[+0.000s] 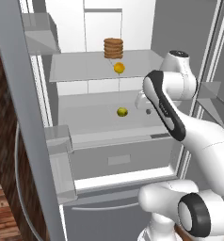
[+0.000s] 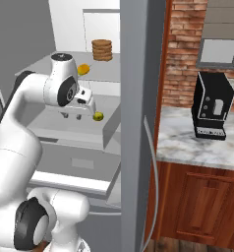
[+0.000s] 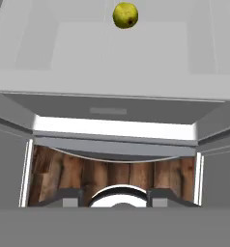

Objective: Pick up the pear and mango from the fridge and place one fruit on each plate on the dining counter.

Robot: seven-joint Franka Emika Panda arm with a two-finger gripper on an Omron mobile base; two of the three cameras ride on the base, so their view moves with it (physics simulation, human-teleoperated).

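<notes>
Inside the open fridge (image 1: 132,33), the robot's gripper (image 2: 73,115) hangs open and empty over a glass shelf, just beside the pear (image 1: 122,112).

On the lower shelf, the yellow-green pear sits alone, clear of the fingers; the hand view shows it near the top edge, above the drawer front. 1 shelf higher, the orange-yellow mango (image 1: 119,68) rests in front of a stack of brown ridged discs (image 1: 113,48). To the right, a black coffee machine (image 2: 213,107) stands on a marble counter (image 2: 188,145).
</notes>
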